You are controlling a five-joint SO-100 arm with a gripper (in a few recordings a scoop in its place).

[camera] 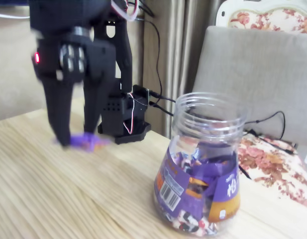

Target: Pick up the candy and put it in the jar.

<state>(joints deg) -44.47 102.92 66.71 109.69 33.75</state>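
Black pincer (77, 135) just above table (68, 194), fingers around purple candy (87, 142), clamp or gap unclear from blur; jar (200, 169) well right

A light wooden table (53, 189) fills the foreground. Behind it hang beige curtains (175, 50), beside a grey padded chair back (253, 74) and floral cushion (277, 159).

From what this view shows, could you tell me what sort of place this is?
Probably a home living room, not a lab: a wooden table, a padded grey chair behind it, floral upholstery and curtains.
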